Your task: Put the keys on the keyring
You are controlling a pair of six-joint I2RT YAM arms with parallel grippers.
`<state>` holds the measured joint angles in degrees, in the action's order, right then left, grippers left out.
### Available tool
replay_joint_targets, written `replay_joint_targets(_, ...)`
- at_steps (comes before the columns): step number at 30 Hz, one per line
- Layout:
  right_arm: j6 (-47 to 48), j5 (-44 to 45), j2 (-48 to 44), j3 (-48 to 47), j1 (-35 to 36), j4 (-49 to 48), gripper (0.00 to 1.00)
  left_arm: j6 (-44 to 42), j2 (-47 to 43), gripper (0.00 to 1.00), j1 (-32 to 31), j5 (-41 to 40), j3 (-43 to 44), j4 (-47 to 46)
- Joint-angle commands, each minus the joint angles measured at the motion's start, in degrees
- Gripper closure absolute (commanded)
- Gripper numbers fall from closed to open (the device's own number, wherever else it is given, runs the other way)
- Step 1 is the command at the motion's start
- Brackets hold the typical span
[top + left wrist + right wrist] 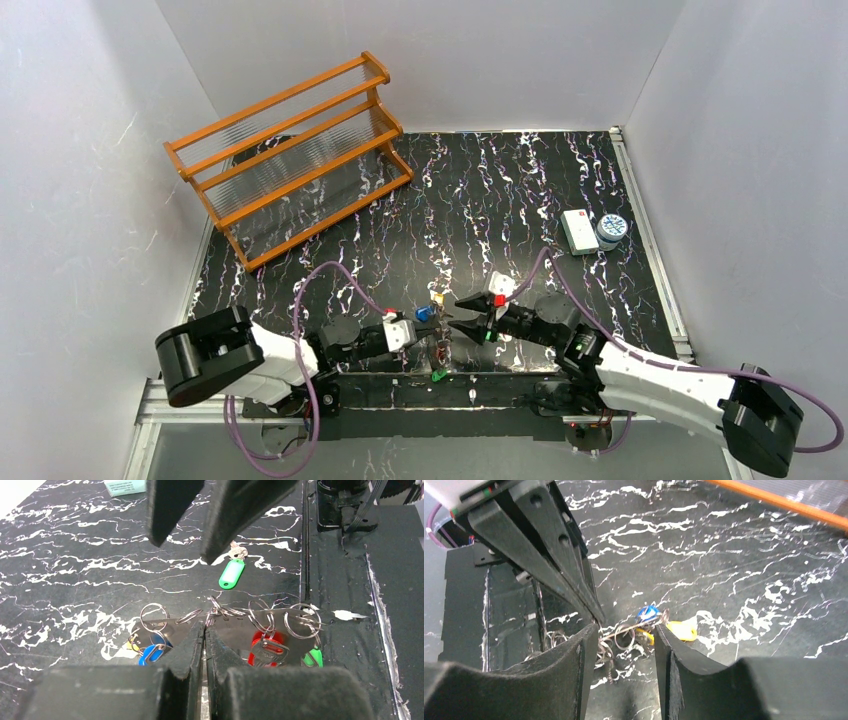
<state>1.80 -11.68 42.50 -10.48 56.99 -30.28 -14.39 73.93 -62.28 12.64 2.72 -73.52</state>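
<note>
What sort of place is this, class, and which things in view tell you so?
Probably a robot test cell in a lab: plain white walls box in a black marbled table, a left arm and right arm are bolted at its near edge, and an orange rack sits as a prop.

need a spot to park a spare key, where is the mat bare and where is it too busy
Bare mat lies between the orange rack and the white box, up to the far wall. Crowded: the near middle, where the left gripper, shut on the keyring, and the open right gripper meet over the keys; a green key lies close by.
</note>
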Motion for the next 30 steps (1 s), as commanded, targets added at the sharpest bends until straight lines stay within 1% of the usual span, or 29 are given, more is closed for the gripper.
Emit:
replay_joint_targets(1,-3.1,-0.2,1.4,2.1,-0.6,-6.9,0.47,5.1,4.2,1.00,0.2,-4.6,-3.9,-7.6)
replay_joint_targets(5,-6.3,-4.6,4.8,3.1,-3.2,-12.2,0.49,6.8,7.8,1.00,0.2,-4.8,-4.9,-12.9)
replay_joint_targets(11,-13.7,-16.9,8.0,4.6,-14.8,-19.9,0.53,6.0,8.3,1.00,0.2,-4.4,-4.9,-14.7)
replay_joint_targets(14,-13.0,-22.4,10.8,3.1,-17.9,-19.8,0.55,5.5,7.2,1.00,0.2,-3.5,-5.2,-14.6)
replay_joint_targets(19,-10.7,-30.8,17.8,-1.1,-18.3,-19.1,0.59,5.4,5.1,1.00,0.2,-3.0,-6.4,-14.6)
replay_joint_targets(21,-10.4,-33.3,21.1,-2.6,-18.3,-19.3,0.64,5.7,4.4,1.00,0.2,-3.2,-7.1,-14.6)
replay_joint_targets(24,-9.5,-37.8,24.6,-4.6,-18.2,-19.4,0.63,6.1,3.7,1.00,0.2,-3.4,-7.7,-14.6)
replay_joint_targets(25,-9.6,-38.4,25.3,-4.7,-18.2,-20.4,0.63,6.2,3.4,1.00,0.2,-3.3,-7.8,-14.6)
replay_joint_targets(28,-10.0,-36.8,25.4,-3.3,-18.2,-23.8,0.62,6.2,3.2,1.00,0.2,-3.1,-8.0,-14.6)
replay_joint_targets(30,-9.5,-36.0,25.3,-3.0,-18.3,-23.9,0.62,6.2,3.2,1.00,0.2,-3.1,-7.8,-14.5)
